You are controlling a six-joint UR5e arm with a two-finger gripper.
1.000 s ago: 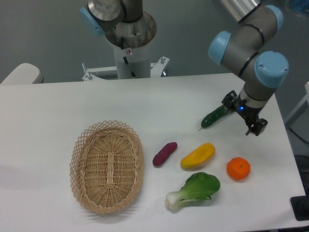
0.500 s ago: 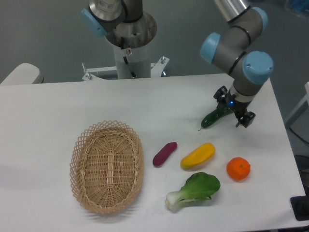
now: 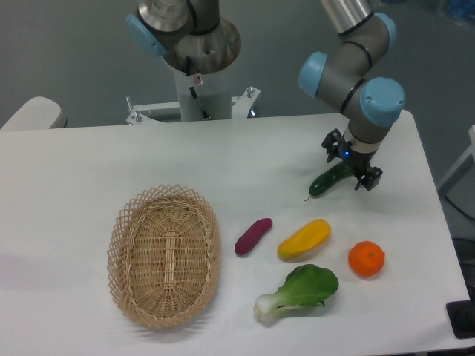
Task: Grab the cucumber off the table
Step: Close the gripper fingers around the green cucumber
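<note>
The cucumber [image 3: 327, 180] is small, dark green and glossy. It lies on the white table [image 3: 89, 170] at the right, its thin stem tip pointing down-left. My gripper [image 3: 347, 161] hangs over the cucumber's upper right end with its two dark fingers spread, one on each side of that end. The gripper is open and holds nothing. The cucumber rests on the table.
A wicker basket [image 3: 165, 254] lies at the left front. A purple oblong vegetable [image 3: 253, 236], a yellow vegetable [image 3: 303, 239], an orange [image 3: 367, 259] and a bok choy [image 3: 298, 293] lie in front of the cucumber. The robot base [image 3: 200, 67] stands at the back.
The arm has swung left and toward the back, bringing the open gripper from the cucumber's right side to over its upper end. The cucumber has not moved.
</note>
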